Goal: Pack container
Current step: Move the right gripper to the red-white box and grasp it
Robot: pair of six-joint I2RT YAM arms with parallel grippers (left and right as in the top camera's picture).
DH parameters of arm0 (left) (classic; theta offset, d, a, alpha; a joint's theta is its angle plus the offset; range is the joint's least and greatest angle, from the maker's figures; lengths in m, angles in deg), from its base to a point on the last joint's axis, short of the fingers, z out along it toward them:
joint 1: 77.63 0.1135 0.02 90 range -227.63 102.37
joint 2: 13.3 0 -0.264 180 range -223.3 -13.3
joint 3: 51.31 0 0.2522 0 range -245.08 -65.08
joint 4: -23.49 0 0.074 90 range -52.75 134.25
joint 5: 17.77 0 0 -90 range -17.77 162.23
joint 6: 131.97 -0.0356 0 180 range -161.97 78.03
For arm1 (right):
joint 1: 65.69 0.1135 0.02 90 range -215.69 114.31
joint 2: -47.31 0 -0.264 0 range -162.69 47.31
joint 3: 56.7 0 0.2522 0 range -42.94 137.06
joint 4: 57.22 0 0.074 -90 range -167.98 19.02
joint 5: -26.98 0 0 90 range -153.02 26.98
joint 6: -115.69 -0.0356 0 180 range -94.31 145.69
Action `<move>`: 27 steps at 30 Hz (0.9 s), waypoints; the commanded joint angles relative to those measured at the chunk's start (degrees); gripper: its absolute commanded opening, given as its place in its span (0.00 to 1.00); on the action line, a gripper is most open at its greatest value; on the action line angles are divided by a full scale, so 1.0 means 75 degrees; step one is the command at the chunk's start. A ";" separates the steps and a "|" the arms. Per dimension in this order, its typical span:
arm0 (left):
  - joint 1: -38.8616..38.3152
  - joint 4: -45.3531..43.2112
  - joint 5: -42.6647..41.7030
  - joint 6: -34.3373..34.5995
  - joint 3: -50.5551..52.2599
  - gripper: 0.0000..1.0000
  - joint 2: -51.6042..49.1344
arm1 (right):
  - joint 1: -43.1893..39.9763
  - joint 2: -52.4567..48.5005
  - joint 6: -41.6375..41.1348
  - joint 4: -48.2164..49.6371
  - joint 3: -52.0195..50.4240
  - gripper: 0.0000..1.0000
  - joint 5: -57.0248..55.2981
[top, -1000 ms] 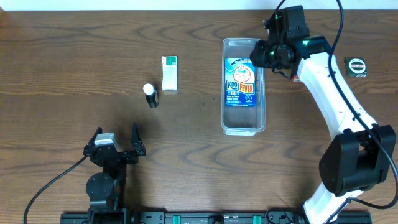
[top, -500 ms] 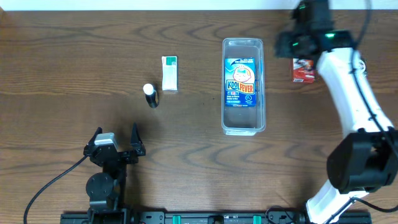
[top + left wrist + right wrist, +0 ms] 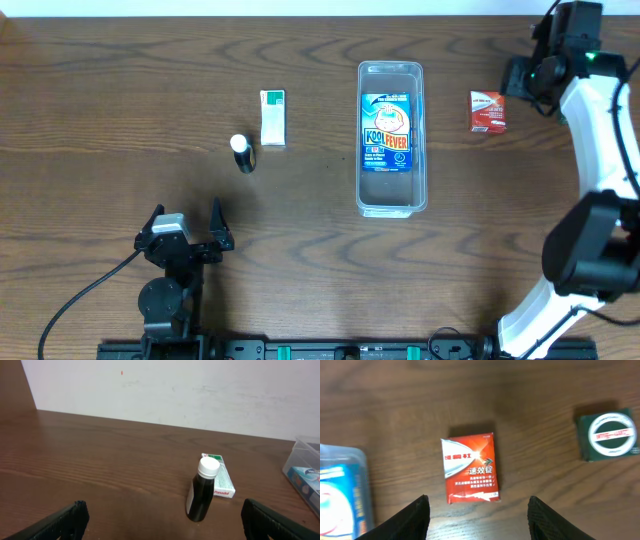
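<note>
Dark brown wood grain covers the surface (image 3: 90,110), and a pale wall rises behind it in the left wrist view. Clock directions are taken from the overhead view, with 12 at the far edge.

Nearest, at about 7 o'clock, the left fingers (image 3: 218,215) (image 3: 67,519) are spread wide with nothing between them, well above the wood. Beyond them, toward 12, a dark bottle (image 3: 242,153) (image 3: 202,495) with a white cap stands upright. At its 1 o'clock, just beside it, a white and green box (image 3: 272,118) (image 3: 220,480) lies flat, and the word Panadol reads on its side.

The container (image 3: 423,140) sits right of centre, well apart from those two, with its long sides running from 6 to 12. A blue Kool Fever packet (image 3: 387,130) lies flat inside it and fills the far and middle part; the near end shows only clear plastic. One corner of the tub shows at the right edge of the left wrist view (image 3: 302,452).

At the container's 3 o'clock, apart from it, a red box (image 3: 488,112) (image 3: 470,467) lies flat, label up. The right arm (image 3: 600,120) reaches along the 3 o'clock edge to the far corner. In its wrist view the right fingers (image 3: 410,520) are spread above the surface and grip nothing, with the red box seen between them. A green tin (image 3: 606,437) with a round white label lies to the right of that box.
</note>
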 commanded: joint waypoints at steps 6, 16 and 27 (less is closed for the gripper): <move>0.0038 0.0262 0.0090 -0.0096 0.0154 0.98 0.0041 | 0.0058 -0.1043 0.0172 0.0388 -0.0122 0.64 -0.0070; 0.0038 0.0262 0.0090 -0.0096 0.0154 0.98 0.0041 | 0.0198 -0.1381 0.0595 0.0766 -0.0119 0.93 -0.0032; 0.0038 0.0262 0.0093 -0.0096 0.0154 0.98 0.0041 | 0.0548 -0.1682 0.0565 0.0895 -0.0122 0.92 -0.0609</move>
